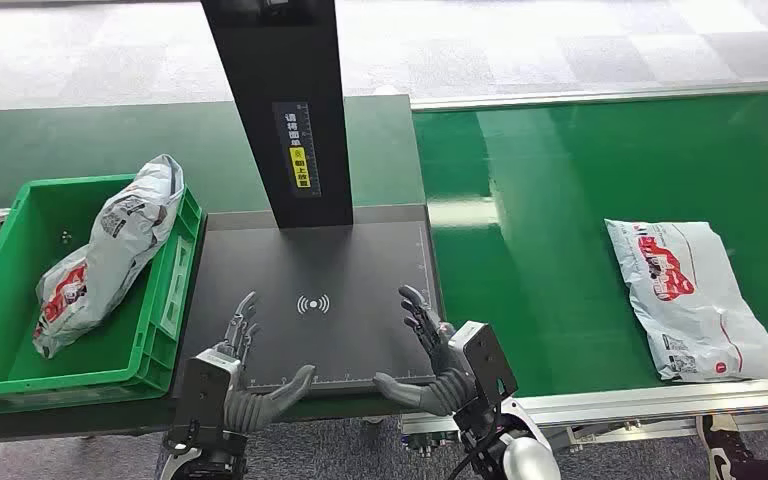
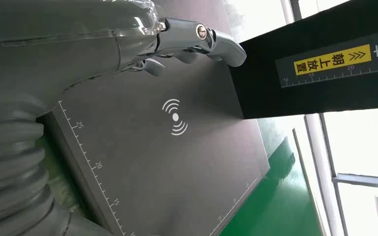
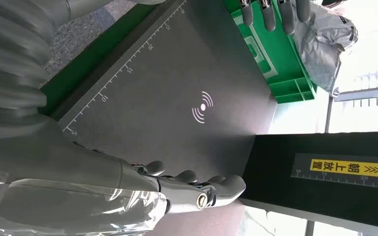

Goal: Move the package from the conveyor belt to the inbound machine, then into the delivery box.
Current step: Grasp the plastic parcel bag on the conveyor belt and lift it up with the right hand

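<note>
Nearest my head camera are my two hands, both low over the near edge of the scan plate. My left hand [image 1: 245, 375] sits at about 7 o'clock in the frame, fingers spread and holding nothing; my right hand [image 1: 430, 360] at about 5 o'clock is the same, fingers fanned apart, thumb pointing inward, empty. Both have grey ribbed wrist covers and darker fingers.

Under them lies the inbound machine [image 1: 310, 290], a flat matte dark grey plate with a white wireless-wave symbol [image 1: 312, 304] near its middle and a printed ruler along its edges; on the wrist views I read 5, 10, 15, 20, 25 on that scale. A black upright column [image 1: 280, 110] rises from its far side at 12 o'clock, carrying a yellow label [image 1: 300, 165] with black Chinese characters and arrows, above a small ruler strip.

The package [image 1: 690, 295] lies flat on the glossy green conveyor belt [image 1: 560, 200] at about 3 o'clock, well apart from my right hand: a grey-white crinkled plastic mailer with red print and small labels I cannot read.

At 9 o'clock stands the delivery box [image 1: 165, 310], a green plastic crate, touching the plate's left side. A second grey mailer [image 1: 110, 250] with red print leans inside it.
</note>
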